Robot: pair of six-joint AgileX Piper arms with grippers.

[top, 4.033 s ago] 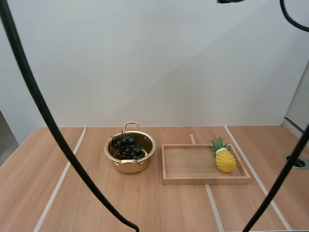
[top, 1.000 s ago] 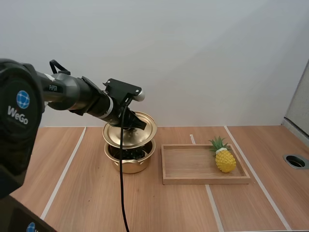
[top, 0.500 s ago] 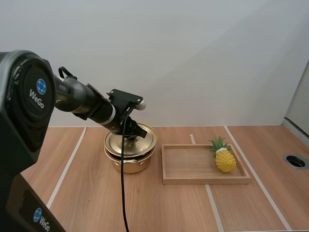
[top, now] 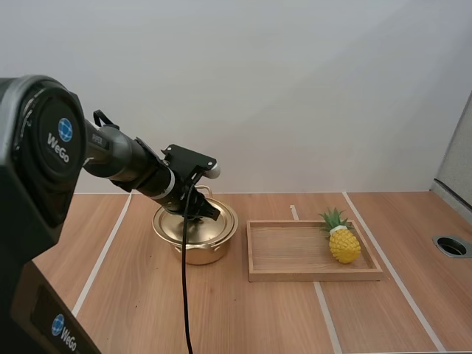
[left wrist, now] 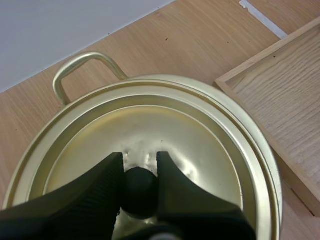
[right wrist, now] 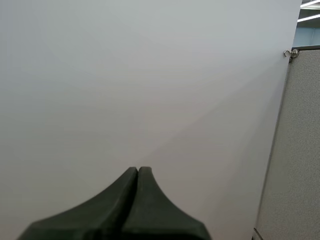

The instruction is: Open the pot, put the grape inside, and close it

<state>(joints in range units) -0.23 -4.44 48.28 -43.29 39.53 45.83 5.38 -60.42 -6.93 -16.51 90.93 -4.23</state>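
Note:
A golden pot (top: 198, 251) stands left of the table's middle, and its golden lid (top: 184, 224) lies on top of it. The lid (left wrist: 165, 130) covers the pot's mouth, so the grapes are hidden. My left gripper (top: 198, 209) is down over the lid, its two black fingers shut on the lid's black knob (left wrist: 140, 186). One looped pot handle (left wrist: 80, 67) sticks out past the lid's rim. My right gripper (right wrist: 138, 171) faces a bare wall, its fingers pressed together with nothing between them.
A wooden tray (top: 295, 251) lies just right of the pot, its corner (left wrist: 280, 100) close to the lid's rim. A toy pineapple (top: 343, 240) sits at the tray's right end. A round hole (top: 452, 245) is set in the table at the far right.
My left arm came into view holding the lid tilted above the pot, then lowered it. The lid now lies on the pot and hides the grapes.

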